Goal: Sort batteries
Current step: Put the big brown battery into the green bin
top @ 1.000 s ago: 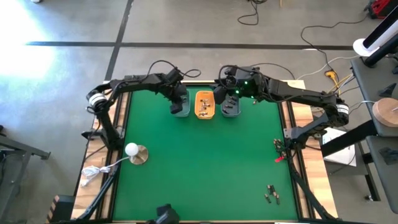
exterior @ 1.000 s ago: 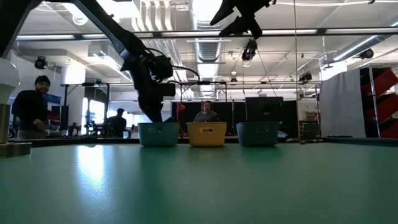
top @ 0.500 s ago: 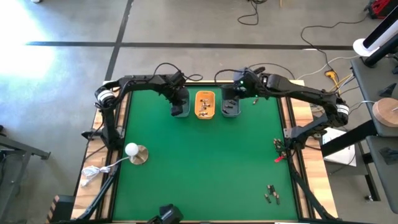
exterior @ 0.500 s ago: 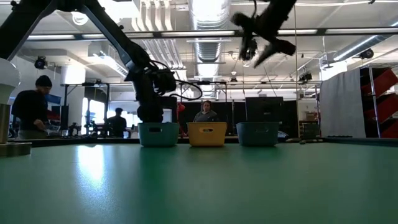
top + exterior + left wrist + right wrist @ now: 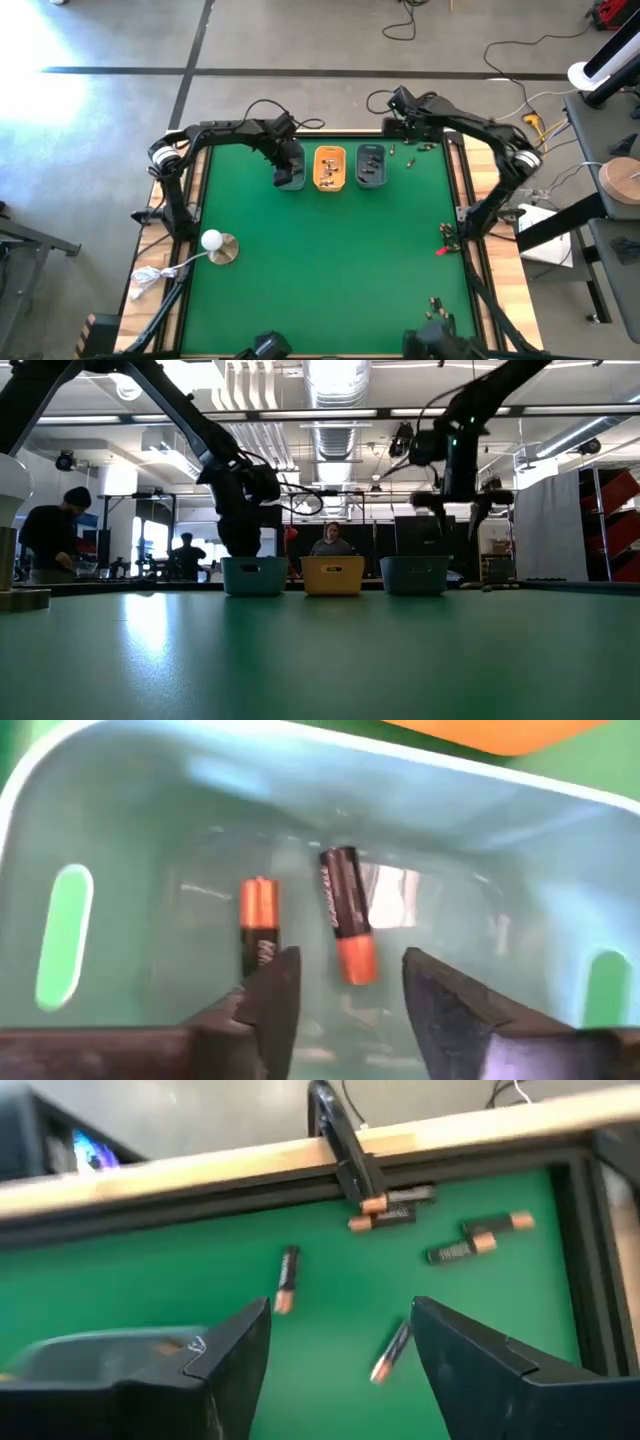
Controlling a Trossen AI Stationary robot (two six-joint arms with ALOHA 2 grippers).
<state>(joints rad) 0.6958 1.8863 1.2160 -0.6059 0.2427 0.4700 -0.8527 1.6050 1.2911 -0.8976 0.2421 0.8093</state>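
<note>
Three small trays stand in a row at the table's far side: a teal one, an orange one and a grey one. My left gripper is open, pointing down into the teal tray. Two orange-and-black batteries lie on that tray's floor just beyond its fingertips. My right gripper is open above the mat near the far right corner. Several loose batteries lie flat on the mat below it.
More batteries lie near the front right edge. Red and black clips sit at the right edge. A white ball on a round base stands at the left. People show in the room beyond the table.
My right gripper has swung from above the grey tray toward the table's far right corner. It has come down a good way and tipped over so that it points down at the mat.
</note>
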